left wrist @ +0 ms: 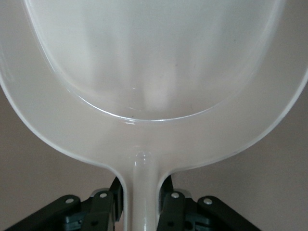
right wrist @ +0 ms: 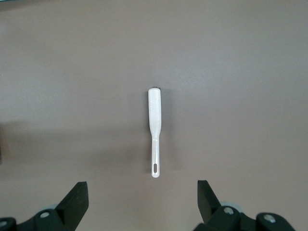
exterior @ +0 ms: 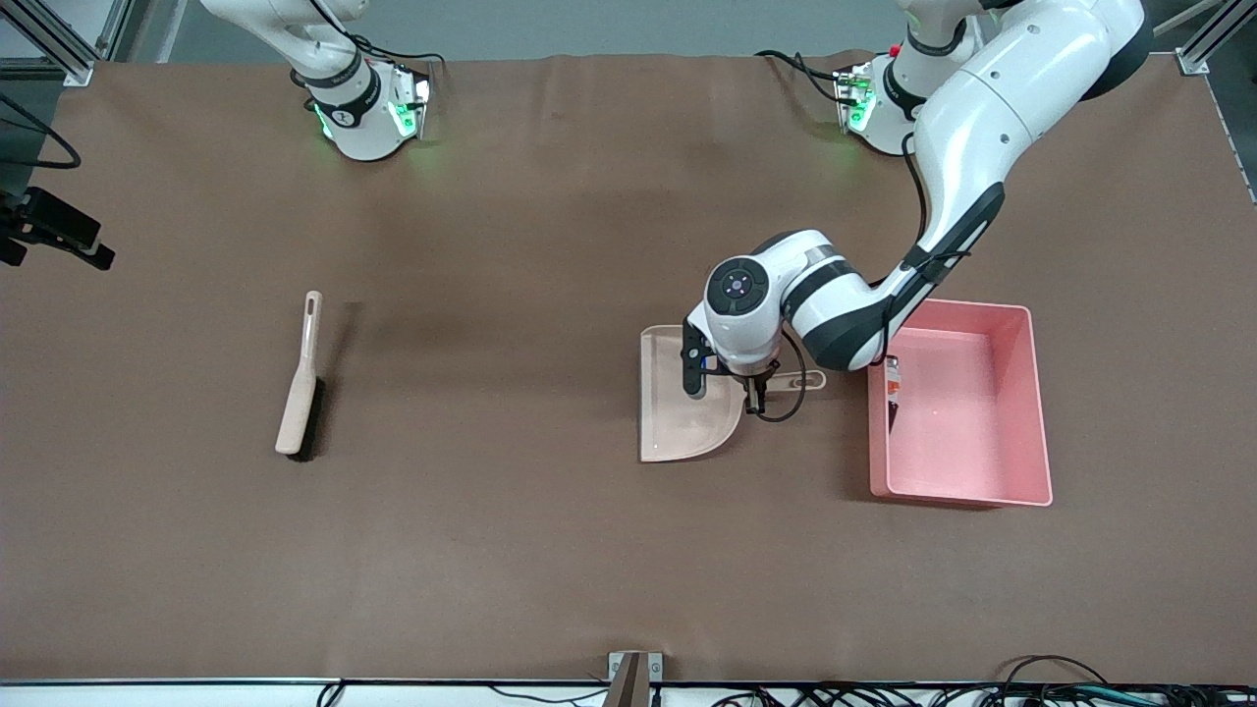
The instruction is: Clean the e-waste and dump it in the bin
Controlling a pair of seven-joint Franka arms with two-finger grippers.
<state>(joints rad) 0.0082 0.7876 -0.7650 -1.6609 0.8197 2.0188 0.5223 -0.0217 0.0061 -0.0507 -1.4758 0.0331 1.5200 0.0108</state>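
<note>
My left gripper is shut on the handle of the beige dustpan, which sits level beside the bin. In the left wrist view the dustpan fills the picture and its tray is bare, with the handle clamped in the left gripper. The bin is a pink tub toward the left arm's end of the table. One piece of e-waste, white with orange marks, lies inside the bin against the wall next to the dustpan. My right gripper hangs open high over the brush and shows at the left edge of the front view.
The beige brush lies on the brown table toward the right arm's end, well apart from the dustpan. The left arm's elbow hangs over the bin's corner. Cables run along the table edge nearest the front camera.
</note>
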